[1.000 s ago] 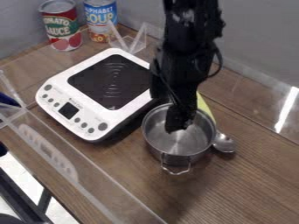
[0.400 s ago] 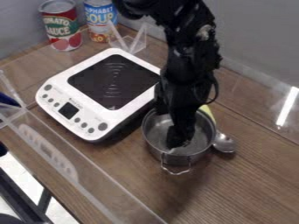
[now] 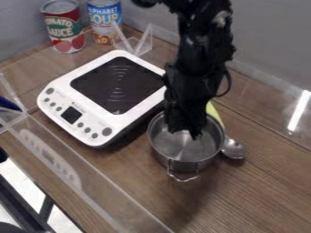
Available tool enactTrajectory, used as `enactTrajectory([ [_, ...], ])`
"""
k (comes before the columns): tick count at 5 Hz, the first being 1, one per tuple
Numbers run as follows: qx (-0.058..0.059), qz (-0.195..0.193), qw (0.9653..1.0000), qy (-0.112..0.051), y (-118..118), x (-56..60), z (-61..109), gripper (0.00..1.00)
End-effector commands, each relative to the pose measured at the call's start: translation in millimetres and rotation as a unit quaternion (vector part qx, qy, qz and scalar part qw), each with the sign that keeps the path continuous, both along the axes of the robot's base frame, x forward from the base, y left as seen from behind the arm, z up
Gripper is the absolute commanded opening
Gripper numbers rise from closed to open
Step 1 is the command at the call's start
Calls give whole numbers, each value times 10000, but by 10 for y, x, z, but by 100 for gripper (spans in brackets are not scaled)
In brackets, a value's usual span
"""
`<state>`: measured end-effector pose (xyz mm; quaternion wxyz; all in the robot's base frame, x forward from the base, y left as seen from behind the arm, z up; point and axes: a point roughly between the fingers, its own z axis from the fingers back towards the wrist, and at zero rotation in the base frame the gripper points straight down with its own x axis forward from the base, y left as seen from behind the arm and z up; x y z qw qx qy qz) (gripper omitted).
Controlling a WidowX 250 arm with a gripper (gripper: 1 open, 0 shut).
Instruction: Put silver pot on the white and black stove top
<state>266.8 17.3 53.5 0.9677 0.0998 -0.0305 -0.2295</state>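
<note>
Silver pot (image 3: 185, 148) stands upright on the wooden table (image 3: 261, 187), just beside the near right corner of the white and black stove top (image 3: 104, 96), close to its edge and not on it. One small loop handle shows at the pot's front rim. The gripper (image 3: 185, 130) reaches steeply down into the pot's mouth from above, its dark arm rising up and out of the top of the view. Its fingertips sit low inside the pot near the far wall; whether the pincer is spread or closed cannot be told from this view, nor whether it grips the rim. Against the pot's right side lies a metal spoon (image 3: 232, 150), its bowl showing, with a yellow-green handle peeking out behind the arm. Well beyond the stove top, at the back left, stand two cans (image 3: 82, 23).
</note>
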Motion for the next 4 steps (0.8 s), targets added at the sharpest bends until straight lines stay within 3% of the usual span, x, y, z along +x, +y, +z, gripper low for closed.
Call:
enactTrajectory([
  [1,142,-142,9990,-401,77,199,469,0],
  [2,197,-292,9981,-512,152,293,785,0],
  [3,233,-430,9972,-563,247,239,793,0],
  [4,137,-579,9964,-600,178,155,771,0],
])
